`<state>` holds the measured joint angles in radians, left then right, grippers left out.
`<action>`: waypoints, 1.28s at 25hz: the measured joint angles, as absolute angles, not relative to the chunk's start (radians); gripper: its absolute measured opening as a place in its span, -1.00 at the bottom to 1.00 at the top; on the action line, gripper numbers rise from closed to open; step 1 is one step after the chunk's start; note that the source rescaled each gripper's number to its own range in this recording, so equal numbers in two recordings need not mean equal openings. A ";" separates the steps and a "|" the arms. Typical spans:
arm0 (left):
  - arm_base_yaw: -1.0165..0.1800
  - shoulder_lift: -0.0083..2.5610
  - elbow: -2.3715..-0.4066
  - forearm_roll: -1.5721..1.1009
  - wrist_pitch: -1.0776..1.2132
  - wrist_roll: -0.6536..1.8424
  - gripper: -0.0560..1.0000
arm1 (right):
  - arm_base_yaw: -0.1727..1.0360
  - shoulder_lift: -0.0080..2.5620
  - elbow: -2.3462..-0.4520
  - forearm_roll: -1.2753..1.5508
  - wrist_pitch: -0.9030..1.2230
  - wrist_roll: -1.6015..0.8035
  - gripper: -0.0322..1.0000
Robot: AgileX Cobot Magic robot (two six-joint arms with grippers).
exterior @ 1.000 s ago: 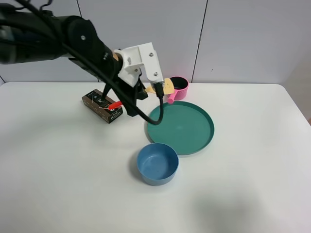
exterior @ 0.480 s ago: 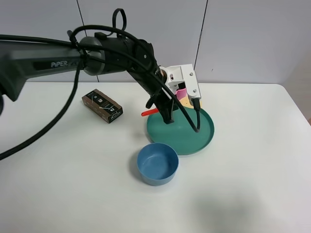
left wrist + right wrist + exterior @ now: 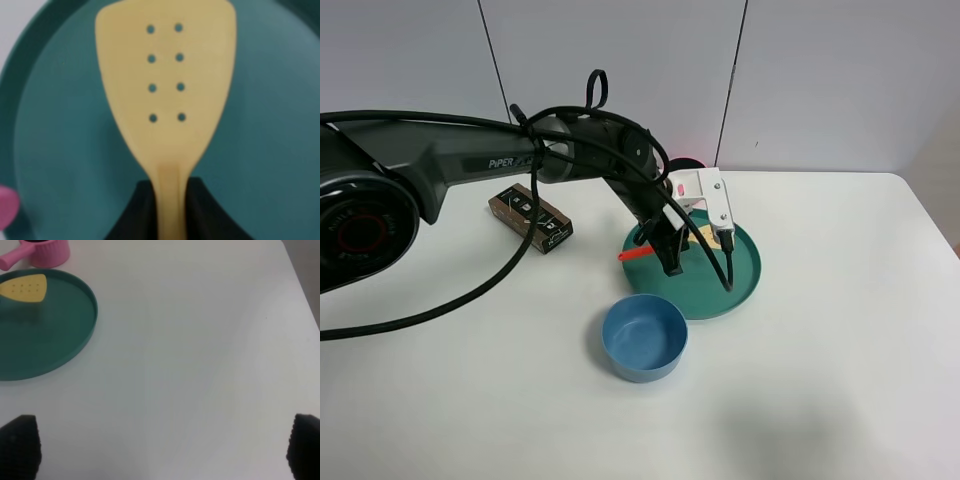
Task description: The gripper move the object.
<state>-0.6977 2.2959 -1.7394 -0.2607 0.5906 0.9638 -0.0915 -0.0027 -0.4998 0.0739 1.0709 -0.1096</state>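
Observation:
My left gripper [image 3: 673, 250] has reached across to the teal plate [image 3: 740, 278] and is shut on the toy spatula. The pale yellow perforated blade [image 3: 703, 234] lies low over the plate's inside, and the orange-red handle [image 3: 634, 254] sticks out past the plate's left rim. In the left wrist view the black fingers [image 3: 142, 212] clamp the blade's neck, with the blade [image 3: 167, 75] over the plate [image 3: 45, 150]. I cannot tell whether the blade touches the plate. My right gripper [image 3: 162, 445] is open and empty above bare table; its view shows the blade [image 3: 25, 288] on the plate [image 3: 60, 335].
A dark brown box [image 3: 530, 217] lies left of the plate. A blue bowl [image 3: 644, 336] stands just in front of the plate. A pink toy pot [image 3: 45, 251] stands behind the plate, mostly hidden by the arm in the high view.
My left arm has carried the spatula from beside the brown box to the right and down over the teal plate. The right arm has not visibly moved.

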 joint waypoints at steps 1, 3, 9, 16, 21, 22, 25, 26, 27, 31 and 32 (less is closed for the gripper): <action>-0.698 2.303 -1.739 -0.268 0.581 0.964 -0.89 | -0.091 -0.003 -0.500 0.074 1.071 -0.110 1.00; -0.698 2.319 -1.742 -0.286 0.557 0.966 -0.89 | -0.091 -0.003 -0.500 0.074 1.071 -0.110 1.00; -0.698 2.363 -1.763 -0.311 0.529 0.967 -0.89 | -0.091 -0.003 -0.500 0.074 1.071 -0.110 1.00; -0.698 2.393 -1.763 -0.314 0.517 0.967 -0.89 | -0.091 -0.003 -0.500 0.074 1.071 -0.110 1.00; -0.698 2.395 -1.764 -0.327 0.512 0.967 -0.70 | -0.091 -0.003 -0.500 0.074 1.071 -0.110 1.00; -0.698 2.395 -1.764 -0.337 0.512 0.966 -0.51 | -0.091 -0.003 -0.500 0.074 1.071 -0.110 1.00; -0.698 2.395 -1.764 -0.381 0.499 0.963 0.34 | -0.091 -0.003 -0.500 0.074 1.071 -0.110 1.00; -0.698 2.395 -1.764 -0.388 0.494 0.963 0.58 | -0.091 -0.003 -0.500 0.074 1.071 -0.110 1.00; -0.698 2.395 -1.764 -0.393 0.491 0.963 0.74 | -0.091 -0.003 -0.500 0.074 1.071 -0.110 1.00; -0.698 2.392 -1.764 -0.395 0.485 0.963 0.92 | -0.091 -0.003 -0.500 0.074 1.071 -0.110 1.00; -0.699 2.389 -1.764 -0.395 0.486 0.958 0.92 | -0.091 -0.003 -0.500 0.074 1.071 -0.110 1.00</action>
